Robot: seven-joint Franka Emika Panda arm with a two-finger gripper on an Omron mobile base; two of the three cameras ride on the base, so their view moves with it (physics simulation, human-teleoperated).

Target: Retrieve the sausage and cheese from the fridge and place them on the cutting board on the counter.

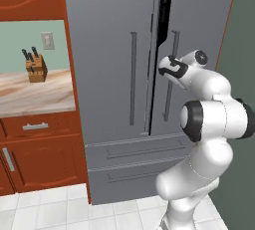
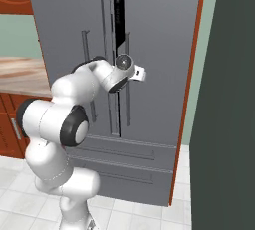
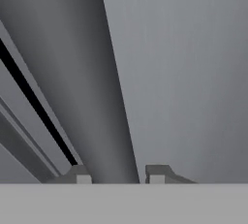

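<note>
The grey double-door fridge [image 1: 114, 50] [image 2: 159, 35] fills the middle of both base views. A dark slit shows between its two doors near the top. My gripper [image 1: 171, 64] [image 3: 120, 175] is at the right door's long vertical bar handle [image 1: 169, 102] [image 2: 128, 104] [image 3: 104, 121], about a third of the way down it. In the hand view the bar runs between my two fingertips [image 3: 84, 177], which sit close against its sides. The sausage, the cheese and the cutting board are out of view. The marbled counter [image 1: 35, 92] [image 2: 17, 74] lies to the left of the fridge.
A wooden knife block [image 1: 36, 67] stands on the counter by the green wall. Reddish-brown cabinets with silver handles [image 1: 35, 126] are below it. Two fridge drawers [image 1: 139, 159] sit under the doors. A dark wall [image 2: 229, 124] stands close on the right.
</note>
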